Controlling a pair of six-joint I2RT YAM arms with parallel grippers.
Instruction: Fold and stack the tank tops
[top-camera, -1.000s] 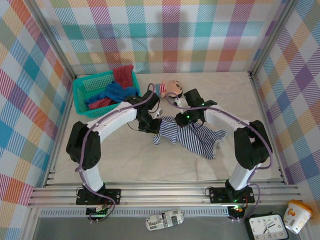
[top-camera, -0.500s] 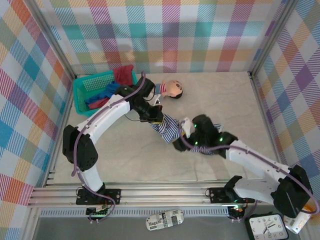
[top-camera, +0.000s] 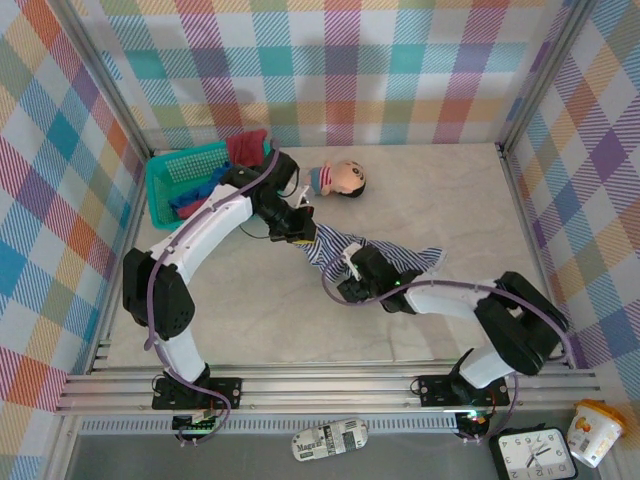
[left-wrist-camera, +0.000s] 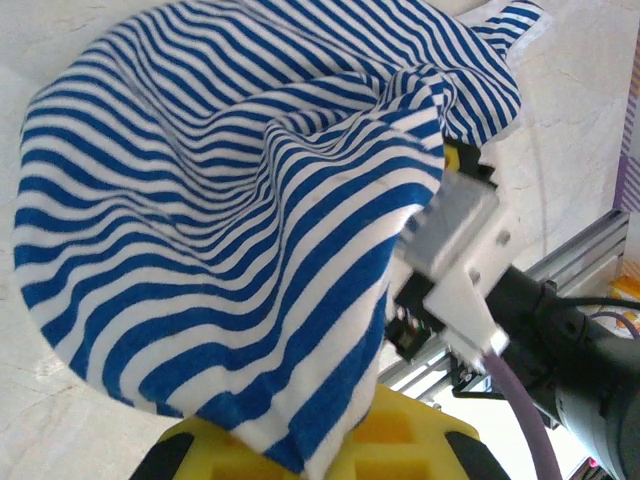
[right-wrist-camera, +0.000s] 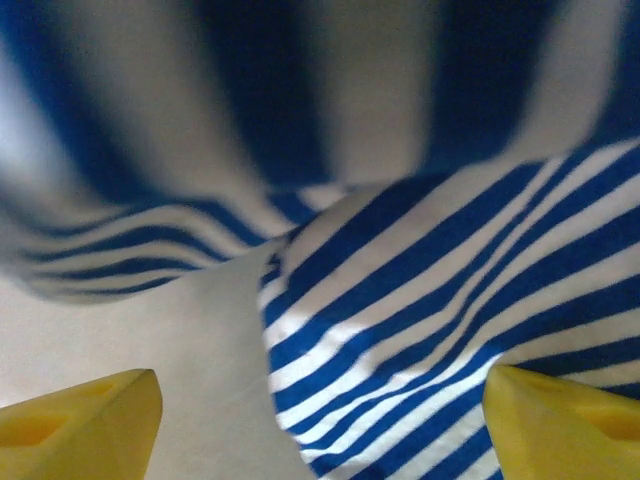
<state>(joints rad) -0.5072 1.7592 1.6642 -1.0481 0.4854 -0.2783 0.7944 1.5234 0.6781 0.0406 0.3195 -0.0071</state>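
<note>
We find the fold-and-stack job barely begun. The left gripper (top-camera: 300, 228) is clenched on one edge of the navy-and-white striped tank top (left-wrist-camera: 230, 200) and holds that end raised off the table (top-camera: 450, 200), with the rest trailing to the right. The right gripper (right-wrist-camera: 320, 410) hovers just over the same cloth, jaws spread and grasping nothing. The bright blue top (top-camera: 205, 190) and dark red top (top-camera: 248, 147) lie crumpled in the teal basket (top-camera: 170, 170) at far left. By our reckoning, nothing is folded or stacked.
</note>
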